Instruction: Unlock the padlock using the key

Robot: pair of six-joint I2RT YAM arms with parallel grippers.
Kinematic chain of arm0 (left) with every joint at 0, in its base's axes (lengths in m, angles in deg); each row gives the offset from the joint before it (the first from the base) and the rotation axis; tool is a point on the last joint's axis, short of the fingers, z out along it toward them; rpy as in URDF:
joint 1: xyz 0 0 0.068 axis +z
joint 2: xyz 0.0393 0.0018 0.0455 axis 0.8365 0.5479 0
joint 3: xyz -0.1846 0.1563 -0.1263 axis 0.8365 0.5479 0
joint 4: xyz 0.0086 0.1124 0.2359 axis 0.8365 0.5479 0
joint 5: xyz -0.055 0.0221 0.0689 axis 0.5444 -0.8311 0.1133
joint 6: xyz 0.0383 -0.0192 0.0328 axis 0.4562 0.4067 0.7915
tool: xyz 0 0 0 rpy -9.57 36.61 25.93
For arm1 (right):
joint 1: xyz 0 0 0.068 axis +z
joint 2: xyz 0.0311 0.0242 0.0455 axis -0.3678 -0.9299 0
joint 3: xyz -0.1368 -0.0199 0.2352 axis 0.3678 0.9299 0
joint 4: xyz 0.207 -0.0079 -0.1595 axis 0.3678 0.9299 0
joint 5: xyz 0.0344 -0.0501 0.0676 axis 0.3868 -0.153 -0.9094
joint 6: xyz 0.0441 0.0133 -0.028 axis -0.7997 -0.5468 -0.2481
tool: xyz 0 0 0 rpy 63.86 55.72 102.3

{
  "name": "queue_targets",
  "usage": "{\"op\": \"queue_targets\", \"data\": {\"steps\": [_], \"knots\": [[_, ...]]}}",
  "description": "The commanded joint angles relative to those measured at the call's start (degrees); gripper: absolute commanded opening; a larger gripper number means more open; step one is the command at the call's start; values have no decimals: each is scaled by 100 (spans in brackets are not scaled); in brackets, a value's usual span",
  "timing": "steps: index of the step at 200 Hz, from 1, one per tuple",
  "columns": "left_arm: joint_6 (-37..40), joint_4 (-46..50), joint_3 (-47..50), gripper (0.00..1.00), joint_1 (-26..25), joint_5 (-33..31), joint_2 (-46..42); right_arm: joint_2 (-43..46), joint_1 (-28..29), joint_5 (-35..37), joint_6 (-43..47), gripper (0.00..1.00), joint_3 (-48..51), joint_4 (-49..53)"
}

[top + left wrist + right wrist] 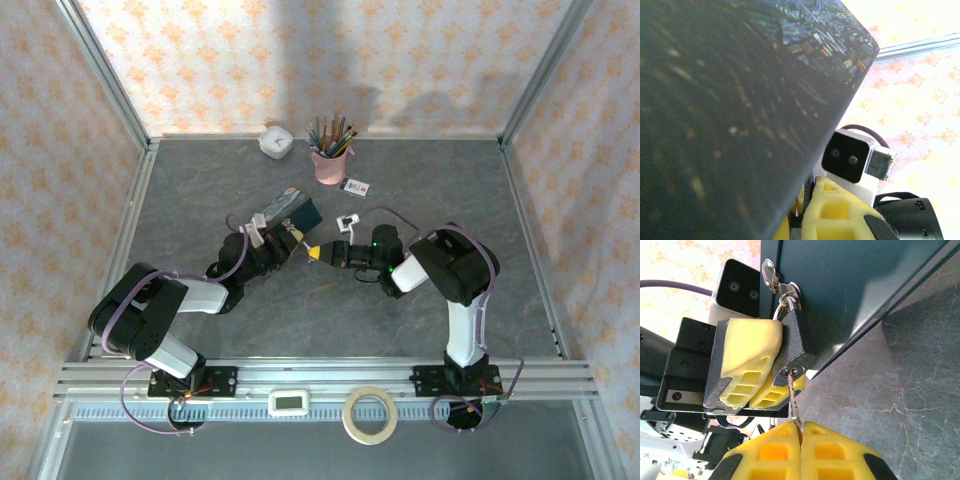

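Padlock (799, 337) being clamped in left gripper (771, 371), shackle being held through hasp (771, 274) of blue tin (855, 290). Key (793, 396) being pinched between closed fingers of right gripper (801, 432), long axis aligned with padlock body, tip pointing into keyhole (796, 371). Padlock being crowded by tin wall just beside it.

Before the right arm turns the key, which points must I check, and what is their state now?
1. Thin dull-metal key sits in the keyhole of the small dark padlock: ok.
2. Right end effector shut on the key: ok.
3. Left end effector clamps the padlock body: ok.
4. Key pushed fully in: cannot tell.
5. Silvery shackle free from the blue painted tin: not ok, it passes through the hasp.
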Motion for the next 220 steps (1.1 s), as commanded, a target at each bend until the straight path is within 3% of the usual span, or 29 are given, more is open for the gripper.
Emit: {"op": "queue_targets", "data": {"steps": [1, 84, 155, 220], "knots": [[141, -521, -24, 0, -23, 494, 39, -59, 5, -159, -33, 0, -142, -475], [237, -459, 11, 0, -23, 958, -100, -83, -61, 334, -247, 0, -420, 105], [84, -855, 73, 0, -27, 851, 18, -75, -6, 599, -868, 0, -377, -119], [199, -955, 143, 0, -23, 1027, -15, -251, -45, 418, -1923, 0, -463, -613]]}}
